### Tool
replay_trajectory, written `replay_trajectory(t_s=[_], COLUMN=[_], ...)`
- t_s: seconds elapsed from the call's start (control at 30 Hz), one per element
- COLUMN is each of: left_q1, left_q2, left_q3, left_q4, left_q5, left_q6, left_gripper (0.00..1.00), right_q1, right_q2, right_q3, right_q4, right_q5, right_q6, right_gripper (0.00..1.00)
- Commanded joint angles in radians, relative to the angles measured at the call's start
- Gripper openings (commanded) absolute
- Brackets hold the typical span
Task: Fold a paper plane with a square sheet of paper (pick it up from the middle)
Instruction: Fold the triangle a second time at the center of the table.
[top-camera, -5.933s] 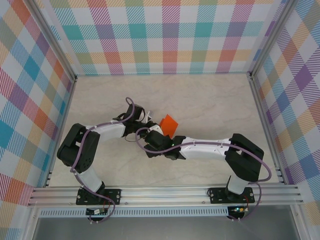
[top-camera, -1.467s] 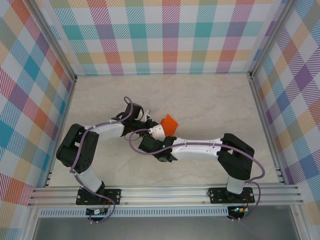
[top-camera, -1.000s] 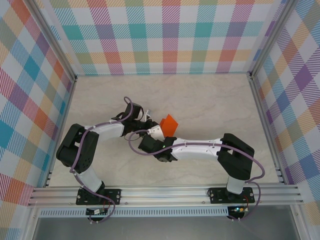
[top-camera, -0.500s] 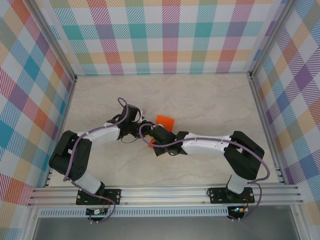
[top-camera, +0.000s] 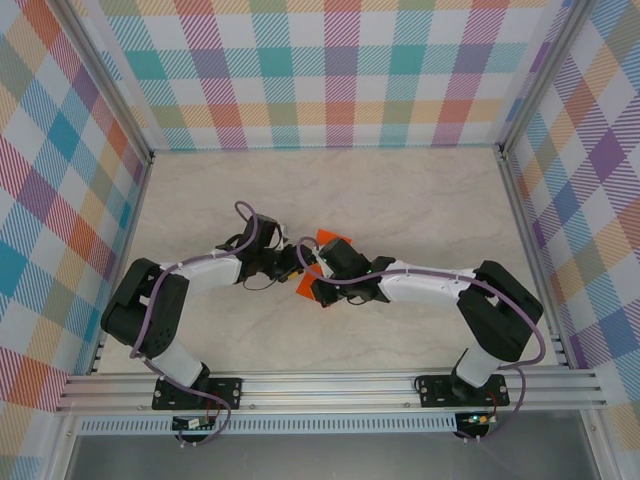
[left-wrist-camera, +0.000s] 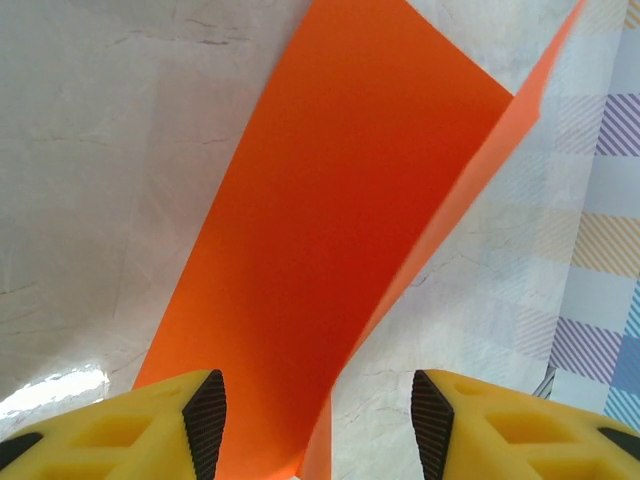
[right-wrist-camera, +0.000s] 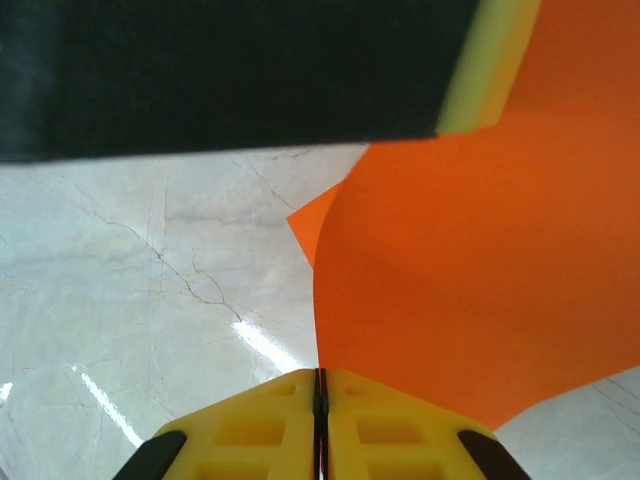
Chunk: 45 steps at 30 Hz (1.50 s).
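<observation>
Releases sheet (left-wrist-camera: 330, 230) from left gripper (left-wrist-camera: 318, 420), jaws newly half-open around it, leaving right gripper (right-wrist-camera: 320, 385) clamped on it for refolding.

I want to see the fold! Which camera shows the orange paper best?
The left wrist view: the orange paper looks big and clear, its folded flap standing up on the right. The right wrist view shows a curved part under a dark bar. The top view shows small orange bits beside the arms.
</observation>
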Motion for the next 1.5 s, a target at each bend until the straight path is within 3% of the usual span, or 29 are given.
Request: replay_trajectory(t_s=[0.0,0.3,0.63,1.13,1.47], left_q1=[-0.005,-0.008,-0.014,-0.033,-0.052], left_q2=[0.015,-0.01,-0.051,-0.052,-0.044], left_q3=[-0.016,-0.039,-0.055,-0.097,-0.097], left_q4=[0.058,0.068,0.054,0.044,0.04], left_q5=[0.019,-0.004,-0.008,0.008,-0.008], left_q6=[-0.032,-0.047,-0.042,-0.011,-0.003], left_gripper=[0.56,0.57,0.57,0.4,0.37], right_q1=[-0.04,-0.124,-0.181,-0.19,-0.19], right_q2=[-0.034,-0.039,-0.019,0.091,0.12], right_q3=[-0.027,-0.073,-0.075,-0.024,0.012], right_q4=[0.029,0.102,0.117,0.05,0.011], right_q5=[-0.06,-0.125,-0.095,-0.101,-0.048], right_q6=[-0.016,0.061,0.169,0.113,0.078], right_gripper=[0.1,0.1,0.11,0.11,0.11])
